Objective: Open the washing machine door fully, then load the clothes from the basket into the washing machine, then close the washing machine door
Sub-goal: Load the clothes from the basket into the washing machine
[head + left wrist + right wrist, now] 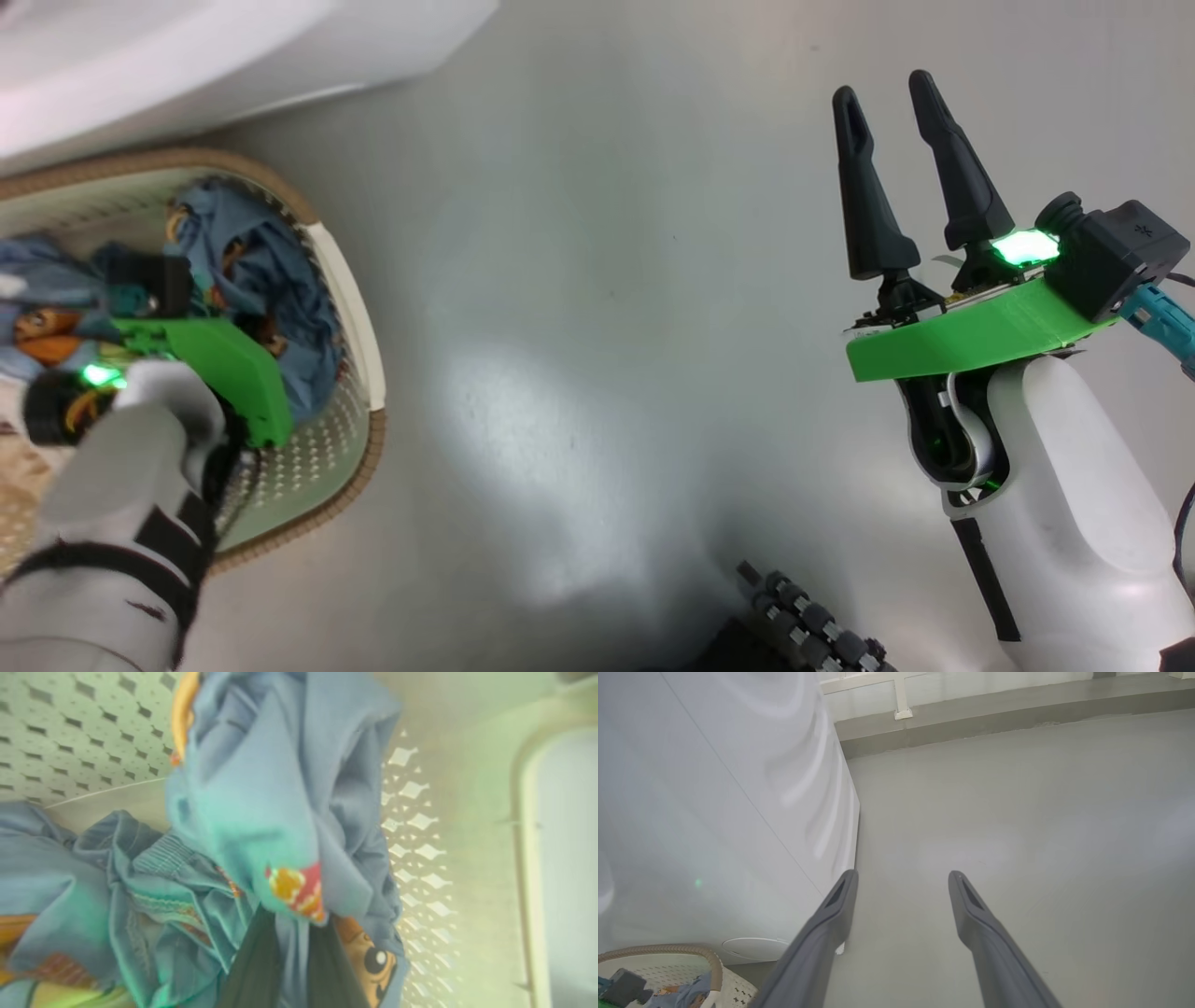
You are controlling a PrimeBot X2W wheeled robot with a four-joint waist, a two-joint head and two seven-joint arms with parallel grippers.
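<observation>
The cream basket with its brown rim stands on the floor at the left, beside the white washing machine. Light-blue clothes with orange bear prints lie bunched inside it. My left arm reaches down into the basket. In the left wrist view my left gripper is shut on a fold of the clothes, fingertips buried in fabric. My right gripper hangs open over bare floor at the right, holding nothing. The right wrist view shows its spread fingers, the washing machine's side and the basket. The washing machine door is out of view.
Grey floor stretches between the basket and my right arm. A dark ribbed part of my base shows at the bottom. In the right wrist view a low ledge runs along the far wall beyond the washing machine.
</observation>
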